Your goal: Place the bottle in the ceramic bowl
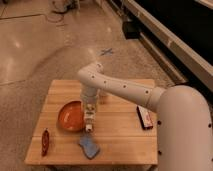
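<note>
The orange ceramic bowl sits on the left half of the wooden table. My white arm reaches down from the right, and my gripper hangs at the bowl's right rim. It is partly open and empty, and points downward with its lower end above the table, beside the rim.
A blue sponge lies in front of the bowl, just below the gripper. A dark red object lies near the front left edge. A black-and-white bar with red marks lies to the right. The floor surrounds the table.
</note>
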### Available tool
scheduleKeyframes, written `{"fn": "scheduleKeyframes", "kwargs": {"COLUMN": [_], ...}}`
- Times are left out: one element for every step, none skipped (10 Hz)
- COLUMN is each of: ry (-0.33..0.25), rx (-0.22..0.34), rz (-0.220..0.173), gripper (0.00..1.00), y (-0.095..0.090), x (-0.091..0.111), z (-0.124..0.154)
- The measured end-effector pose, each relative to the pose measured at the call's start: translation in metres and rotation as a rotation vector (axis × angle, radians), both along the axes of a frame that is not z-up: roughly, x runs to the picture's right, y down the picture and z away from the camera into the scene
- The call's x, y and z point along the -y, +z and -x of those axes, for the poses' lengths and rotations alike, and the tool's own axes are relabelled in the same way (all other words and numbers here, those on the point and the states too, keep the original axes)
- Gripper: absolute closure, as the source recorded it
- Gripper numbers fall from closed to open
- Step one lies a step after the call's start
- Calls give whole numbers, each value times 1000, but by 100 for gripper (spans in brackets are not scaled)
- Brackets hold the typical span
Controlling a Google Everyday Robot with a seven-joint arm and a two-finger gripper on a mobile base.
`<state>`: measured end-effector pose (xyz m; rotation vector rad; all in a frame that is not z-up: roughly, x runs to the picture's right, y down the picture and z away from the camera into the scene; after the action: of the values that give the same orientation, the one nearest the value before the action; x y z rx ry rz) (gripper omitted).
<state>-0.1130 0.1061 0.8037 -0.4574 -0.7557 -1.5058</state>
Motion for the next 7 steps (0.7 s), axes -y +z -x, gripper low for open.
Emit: {"fn": "scheduleKeyframes", "kwargs": {"ry": [-10,-27,-39,-46,-53,-54,-53], "rx": [31,69,95,112,133,144,143], "rz": [-4,-9,-12,-13,-12,-11,-11], "gripper": [40,28,22,20,20,20,20], "y": [-5,-10,-11,-12,-12,-12,-11], "x": [1,1,0,-1,-2,-3,-3], "z": [13,28,38,44,50,53,52]}}
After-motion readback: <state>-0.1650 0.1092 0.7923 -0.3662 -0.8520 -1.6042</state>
